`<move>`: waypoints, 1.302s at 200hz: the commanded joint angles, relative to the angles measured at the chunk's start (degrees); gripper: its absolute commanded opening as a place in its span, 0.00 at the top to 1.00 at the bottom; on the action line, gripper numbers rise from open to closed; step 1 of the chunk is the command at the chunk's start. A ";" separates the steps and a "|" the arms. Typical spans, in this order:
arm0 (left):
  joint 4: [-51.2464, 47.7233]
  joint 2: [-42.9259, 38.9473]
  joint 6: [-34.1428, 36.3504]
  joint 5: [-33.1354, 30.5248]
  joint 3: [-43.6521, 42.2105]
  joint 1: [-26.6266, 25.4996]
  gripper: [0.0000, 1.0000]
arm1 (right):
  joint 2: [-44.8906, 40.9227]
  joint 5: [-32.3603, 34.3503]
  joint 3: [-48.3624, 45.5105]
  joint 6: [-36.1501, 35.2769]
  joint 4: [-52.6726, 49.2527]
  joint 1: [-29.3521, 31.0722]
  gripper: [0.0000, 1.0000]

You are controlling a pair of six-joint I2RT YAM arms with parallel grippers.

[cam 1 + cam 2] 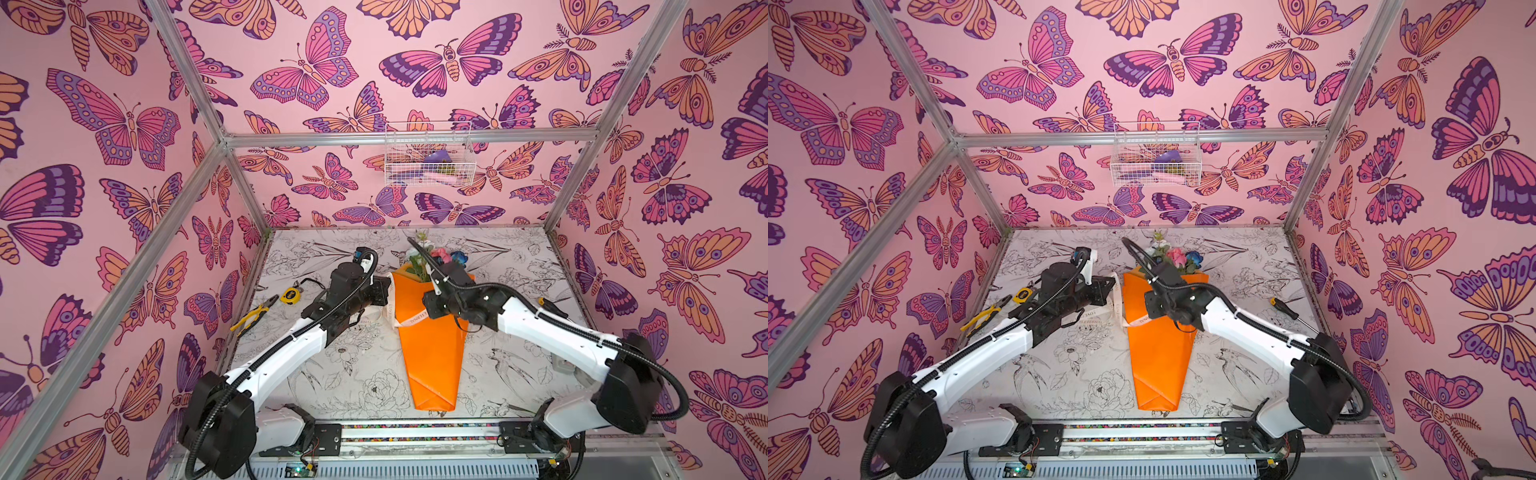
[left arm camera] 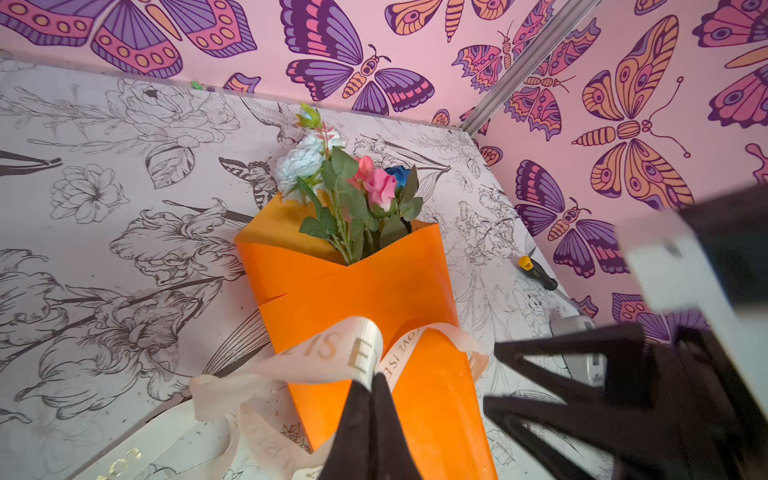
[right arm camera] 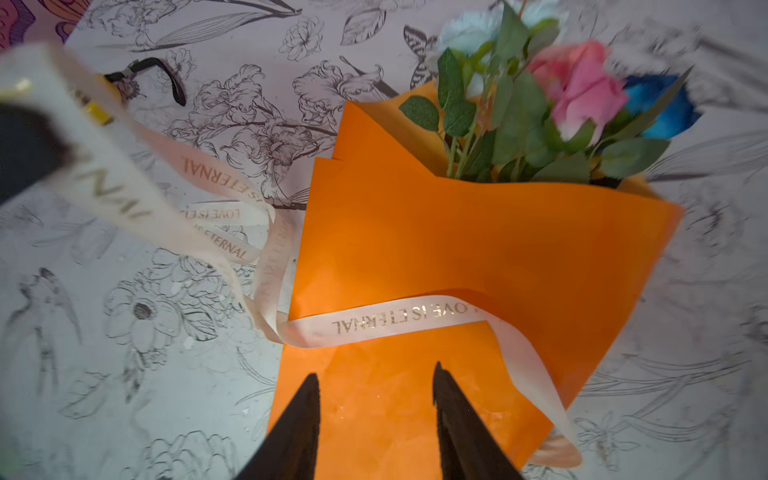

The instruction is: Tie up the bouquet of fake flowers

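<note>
The left arm (image 1: 282, 357) and right arm (image 1: 557, 338) look alike: glossy white link shells joined by bulky matte black joint housings, with a ribbed black cable conduit (image 1: 478, 286) running along each and cinched by white zip ties. Each rises from a flat black base plate (image 1: 328, 438) dotted with screw heads, thin red and black wires showing at its 7 o'clock. The left end effector (image 2: 371, 380) and right end effector (image 3: 376, 370) have tapered, pointed matte black fingers.
</note>
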 commanded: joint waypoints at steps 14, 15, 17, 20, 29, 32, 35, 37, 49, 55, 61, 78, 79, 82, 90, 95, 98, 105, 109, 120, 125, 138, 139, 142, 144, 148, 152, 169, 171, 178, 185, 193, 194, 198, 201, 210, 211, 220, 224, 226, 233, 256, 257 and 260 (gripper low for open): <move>-3.83 4.29 -1.55 4.12 3.93 0.54 1.00 | -4.88 20.71 -5.05 -8.75 9.15 11.89 0.62; -3.88 4.52 -1.55 4.19 4.03 0.54 1.00 | -4.92 20.99 -5.17 -8.86 9.19 12.16 0.62; -4.03 4.85 -1.56 4.29 4.28 0.56 1.00 | -4.99 21.46 -5.39 -9.23 9.49 12.69 0.62; -4.27 5.13 -1.63 4.46 4.63 0.60 1.00 | -5.10 21.87 -5.59 -9.76 9.90 13.28 0.62; -5.04 6.31 -1.73 4.93 5.62 0.63 1.00 | -5.10 22.70 -6.11 -11.39 10.69 15.36 0.63; -5.33 6.75 -1.73 5.08 5.98 0.69 1.00 | -4.98 23.10 -6.15 -11.88 10.85 15.98 0.63; -5.60 7.14 -1.81 5.24 6.29 0.71 1.00 | -4.85 23.50 -6.16 -12.43 11.09 16.61 0.63; -5.84 7.44 -1.82 5.39 6.54 0.80 1.00 | -4.79 23.72 -6.17 -12.91 11.20 16.97 0.63; -6.46 8.96 -2.06 6.64 7.76 1.12 1.00 | -3.52 24.53 -5.95 -15.64 11.85 19.12 0.64; -6.68 9.64 -2.35 7.54 8.22 1.47 1.00 | -2.62 24.98 -5.46 -17.11 11.80 20.11 0.64; -6.81 10.24 -2.79 8.70 8.61 1.85 1.00 | -1.30 25.41 -4.82 -18.56 11.61 20.97 0.64; -6.94 12.19 -4.05 12.38 9.69 3.43 1.00 | 2.88 27.32 -2.22 -22.18 10.43 23.55 0.65; -6.93 12.29 -4.12 12.50 9.77 3.52 1.00 | 3.18 27.41 -2.08 -22.30 10.32 23.70 0.65; -6.92 12.60 -4.21 13.32 9.95 3.82 1.00 | 4.01 27.92 -1.54 -23.12 10.12 24.14 0.65; -7.25 13.26 -4.43 14.93 10.58 4.51 1.00 | 6.17 29.09 -0.02 -24.84 9.43 25.40 0.65; -7.71 13.63 -4.46 15.54 11.03 4.86 1.00 | 8.64 30.08 1.09 -25.80 8.75 26.00 0.65; -7.92 13.86 -4.46 15.76 11.24 5.00 1.00 | 9.68 30.72 1.77 -26.27 8.33 26.39 0.65; -8.44 14.16 -4.32 16.38 11.74 5.26 1.00 | 12.06 32.18 3.45 -27.79 7.51 27.16 0.65; -8.65 14.37 -4.22 16.74 12.05 5.36 1.00 | 13.42 32.51 4.41 -28.74 7.10 27.46 0.65; -8.84 14.56 -4.00 17.30 12.38 5.54 1.00 | 16.69 32.93 6.93 -30.78 5.84 27.89 0.65; -8.83 14.52 -4.02 17.43 12.40 5.55 1.00 | 18.37 33.24 7.96 -31.48 5.49 27.90 0.65; -8.90 14.53 -3.93 17.87 12.43 5.63 1.00 | 21.85 33.36 10.43 -33.71 5.19 27.73 0.63; -8.88 14.52 -3.93 17.92 12.46 5.63 1.00 | 22.16 33.33 10.61 -33.91 5.19 27.72 0.63; -8.87 14.52 -3.93 18.01 12.44 5.67 1.00 | 22.87 33.25 11.22 -34.50 5.03 27.60 0.63; -8.86 14.47 -3.93 18.05 12.47 5.64 1.00 | 23.43 33.23 11.65 -34.89 4.98 27.51 0.63; -9.01 14.48 -3.93 18.18 12.38 5.63 1.00 | 24.52 33.02 12.65 -35.67 4.73 27.39 0.63; -9.03 14.35 -3.91 18.34 12.39 5.63 1.00 | 25.68 32.54 13.75 -36.35 3.99 27.17 0.62; -8.96 13.91 -3.90 18.67 12.07 5.63 1.00 | 30.64 31.11 19.31 -38.07 0.32 25.83 0.59; -9.03 13.86 -3.88 18.65 12.07 5.63 1.00 | 31.41 30.83 19.96 -38.20 -0.17 25.62 0.59; -8.99 13.59 -3.81 18.71 11.90 5.63 1.00 | 33.32 30.00 22.31 -38.33 -2.12 24.92 0.58; -9.00 13.10 -3.63 18.74 11.71 5.63 1.00 | 35.14 29.26 24.75 -38.09 -4.34 24.07 0.57; -9.07 12.74 -3.49 19.00 11.52 5.77 1.00 | 37.07 28.31 27.37 -38.11 -6.83 23.22 0.56; -9.09 12.75 -3.49 19.06 11.47 5.75 1.00 | 37.29 28.22 27.56 -38.13 -7.10 23.14 0.56; -9.08 12.57 -3.41 19.21 11.43 5.72 1.00 | 38.22 27.96 29.02 -38.23 -8.39 22.71 0.55; -9.04 12.45 -3.36 19.33 11.35 5.64 1.00 | 38.73 27.88 29.84 -38.38 -9.38 22.51 0.54; -9.04 12.20 -3.27 19.76 11.24 5.64 1.00 | 40.69 27.95 32.17 -39.02 -11.54 21.91 0.53; -9.04 12.13 -3.25 19.79 11.24 5.63 1.00 | 40.89 27.95 32.43 -39.07 -11.74 21.87 0.53; -9.02 11.97 -3.19 20.13 11.20 5.66 1.00 | 42.44 28.33 34.35 -39.38 -13.75 21.40 0.52; -9.05 11.96 -3.14 20.15 11.13 5.70 1.00 | 43.19 28.46 35.34 -39.40 -14.67 21.09 0.51; -9.06 11.92 -3.12 20.23 11.15 5.65 1.00 | 43.56 28.47 35.85 -39.34 -15.20 20.88 0.51; -9.04 11.74 -3.12 20.25 11.09 5.63 1.00 | 44.77 28.40 37.44 -38.93 -17.22 20.38 0.51; -9.06 11.63 -3.30 20.08 10.89 5.63 1.00 | 47.21 28.40 40.78 -38.41 -21.51 19.08 0.51; -9.04 11.68 -3.31 20.08 10.89 5.63 1.00 | 47.28 28.40 40.82 -38.41 -21.61 19.05 0.51; -8.99 11.70 -3.31 20.12 10.90 5.63 1.00 | 47.40 28.17 41.04 -38.34 -21.91 18.93 0.51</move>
